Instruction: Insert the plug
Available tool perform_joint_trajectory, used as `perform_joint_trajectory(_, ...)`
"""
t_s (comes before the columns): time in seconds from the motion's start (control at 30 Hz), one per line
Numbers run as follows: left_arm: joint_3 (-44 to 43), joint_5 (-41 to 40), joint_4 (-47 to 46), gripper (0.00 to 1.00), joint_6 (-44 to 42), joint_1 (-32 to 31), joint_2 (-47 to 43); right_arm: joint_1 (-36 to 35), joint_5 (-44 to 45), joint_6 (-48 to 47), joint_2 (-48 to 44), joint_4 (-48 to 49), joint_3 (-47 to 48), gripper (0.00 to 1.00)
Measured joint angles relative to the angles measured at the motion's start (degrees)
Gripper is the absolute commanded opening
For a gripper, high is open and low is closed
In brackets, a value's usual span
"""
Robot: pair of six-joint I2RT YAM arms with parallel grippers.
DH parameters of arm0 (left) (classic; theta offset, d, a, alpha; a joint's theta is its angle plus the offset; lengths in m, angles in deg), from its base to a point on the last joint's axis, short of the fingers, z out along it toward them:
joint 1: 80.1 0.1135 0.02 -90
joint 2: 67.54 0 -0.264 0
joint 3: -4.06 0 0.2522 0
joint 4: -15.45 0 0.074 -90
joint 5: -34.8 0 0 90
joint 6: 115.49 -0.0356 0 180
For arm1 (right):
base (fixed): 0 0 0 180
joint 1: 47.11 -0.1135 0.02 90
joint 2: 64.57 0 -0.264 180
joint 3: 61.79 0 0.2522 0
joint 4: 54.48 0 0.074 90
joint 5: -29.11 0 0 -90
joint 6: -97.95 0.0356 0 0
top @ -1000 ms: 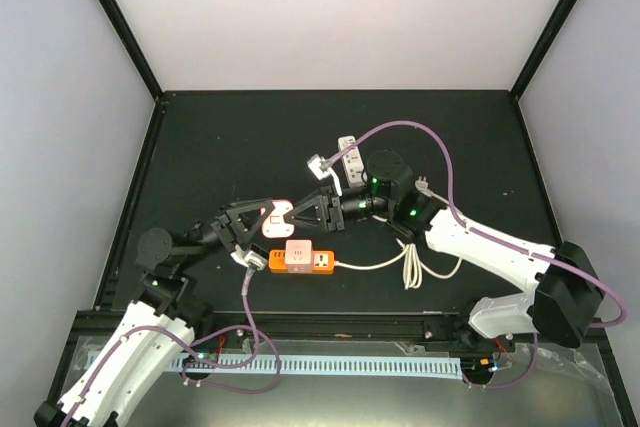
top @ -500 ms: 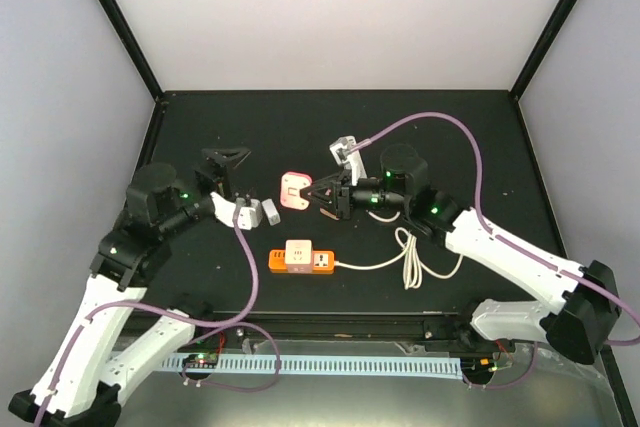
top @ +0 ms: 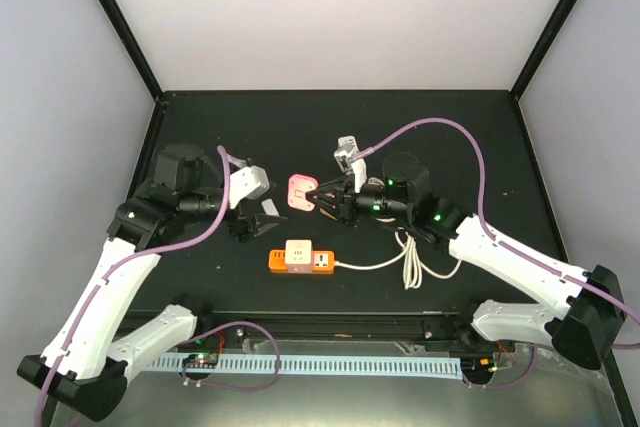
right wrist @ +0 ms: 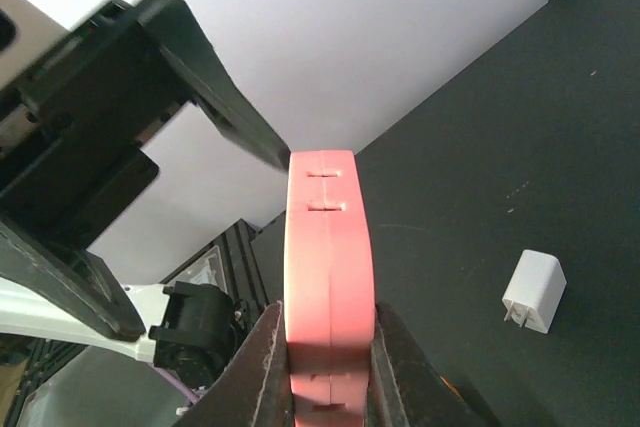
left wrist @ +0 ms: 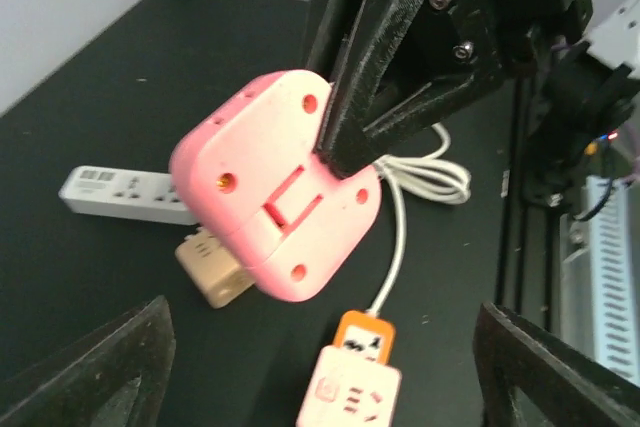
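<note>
Left jaws stand wide apart with nothing between them, hanging just left of the pink socket block and pointed at it. If the left jaws close in off-centre, they could knock the block askew, since it hangs in the air with only one grip on it.

The block is held clear of the counter, a little beyond the orange power strip, which lies flat with its sockets facing up. I cannot tell which face carries the sockets; the side seen from the left wrist shows only a slot and screw holes. If the plug comes down turned the wrong way or tilted, the pins will likely miss the socket holes and jam on the strip's face. The strip lies loose, so a sideways push would probably slide it rather than seat the plug.

The right jaws are closed on the block, pinching its two flat faces near one side, so most of its body sticks out past them. That short hold looks likely to let the block swivel once it meets resistance.

Further right, a white power strip and a beige adapter lie on the counter near the block, close enough to be bumped. The orange strip's white cord lies looped under the right arm; a low sweep there could snag it and drag the strip off line
</note>
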Motion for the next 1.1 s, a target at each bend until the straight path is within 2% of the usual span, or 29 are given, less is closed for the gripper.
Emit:
perform_joint_trajectory(0.2,4.81,6.49,-6.08,0.76,10.38,0.02,1.9,-1.07,0.92,-1.64,-0.22,-0.07,-0.02,0.01)
perform_joint_trajectory(0.57,4.48,9.57,-9.25,0.45,15.43,4.42,5.9,-3.08,2.75,-3.91,-0.09,-0.66,0.02,0.01)
perform_joint_trajectory(0.87,4.48,11.89,-9.55,0.4,15.63,6.38,7.89,-4.11,6.03,-4.87,0.04,-1.6,0.28,0.01)
perform_joint_trajectory(1.1,4.48,9.88,-9.42,0.33,14.93,6.88,8.24,-4.39,7.82,-5.16,0.07,-2.67,0.44,0.01)
